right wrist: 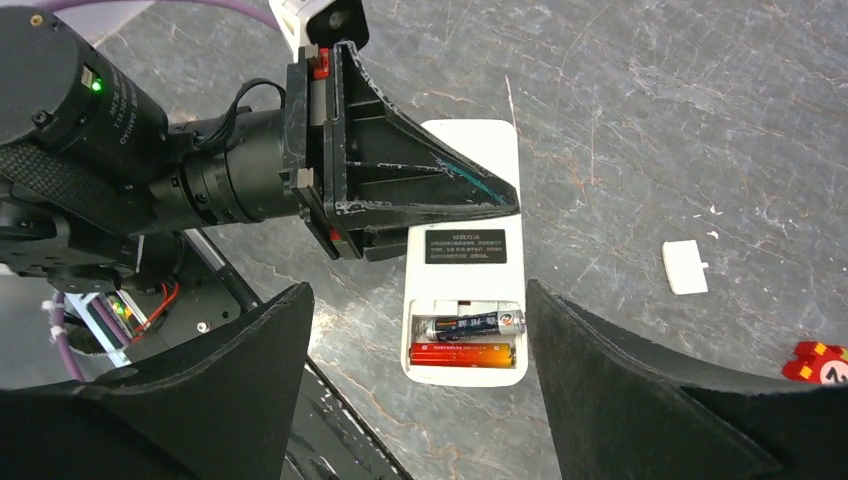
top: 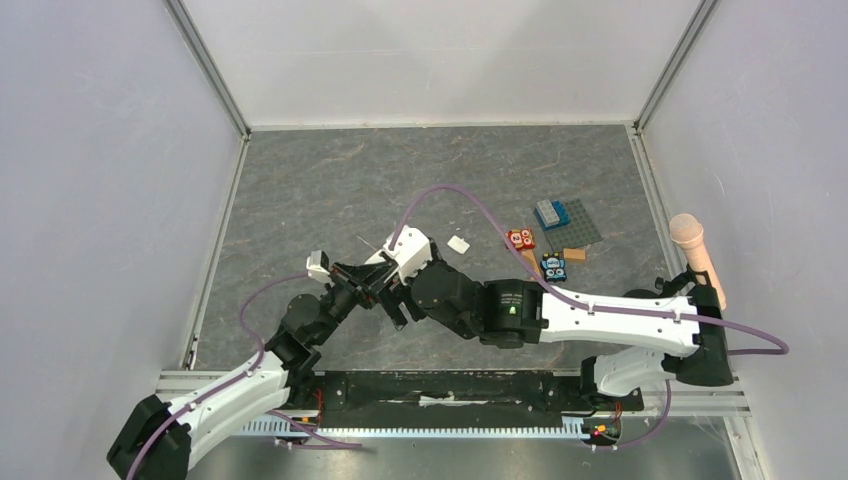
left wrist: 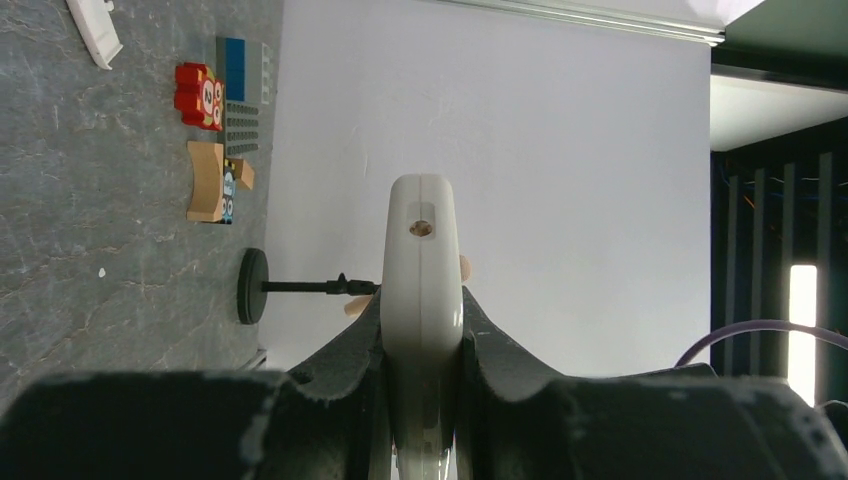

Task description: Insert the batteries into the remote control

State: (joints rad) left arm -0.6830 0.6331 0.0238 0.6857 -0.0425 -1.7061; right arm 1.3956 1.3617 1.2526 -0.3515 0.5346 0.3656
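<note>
The remote control [right wrist: 466, 160] lies back up, a white bar with its battery bay uncovered. My left gripper [left wrist: 422, 300] is shut on its front and back, and its dark finger [right wrist: 420, 190] crosses the upper half in the right wrist view. Both batteries lie in the bay: the dark one [right wrist: 470, 324] rests slightly tilted, with its silvery end to the right. The orange-red one [right wrist: 462, 353] lies flat just below it. My right gripper [right wrist: 418, 290] is open over the bay, one finger on each side of the remote and touching nothing. In the top view the right wrist hides the remote.
The loose white cover piece [right wrist: 685, 267] lies on the table to the right of the remote. Farther right are a small red block [top: 520, 239], a blue brick on a grey plate [top: 562, 216] and tan pieces [top: 574, 254]. A wooden microphone-like object [top: 696, 252] stands by the right wall.
</note>
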